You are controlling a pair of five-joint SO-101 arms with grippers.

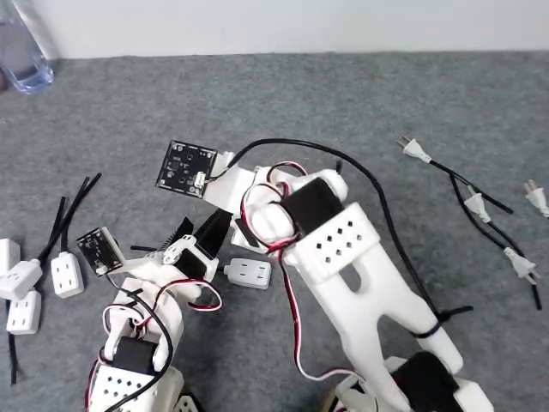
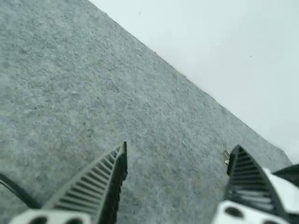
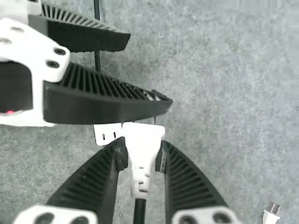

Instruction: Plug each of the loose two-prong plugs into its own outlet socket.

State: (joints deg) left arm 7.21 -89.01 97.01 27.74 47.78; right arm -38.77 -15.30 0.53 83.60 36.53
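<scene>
Right end effector [image 3: 141, 148] is squeezing the white plug [image 3: 142, 135], whose long side is pointing past the outlet socket [image 3: 105, 134] lying off to its left on the worktop [image 1: 429, 94]; left end effector [image 2: 180, 147] is hanging open close by, holding nothing.

White plug [image 3: 140, 139], black right pincer [image 3: 141, 156], grey mat [image 3: 233, 70].

The surface [image 1: 386, 94] is covered in grey, matt, felt-like cloth with a rough nap. The arm shells [image 1: 360, 257] are smooth white plastic. The right end effector [image 3: 140, 151] and left end effector [image 2: 179, 150] have matt black plastic fingers [image 3: 187, 186] with ribbed backs. The white plug [image 3: 141, 140] pinched in the right one is smooth, faintly glossy plastic, as is the outlet socket [image 3: 103, 134]. A loose plug [image 1: 418, 152] has bright metal prongs [image 1: 401, 142] and a smooth black cord [image 1: 480, 215]. The bottle [image 1: 21, 51] is clear plastic.
</scene>
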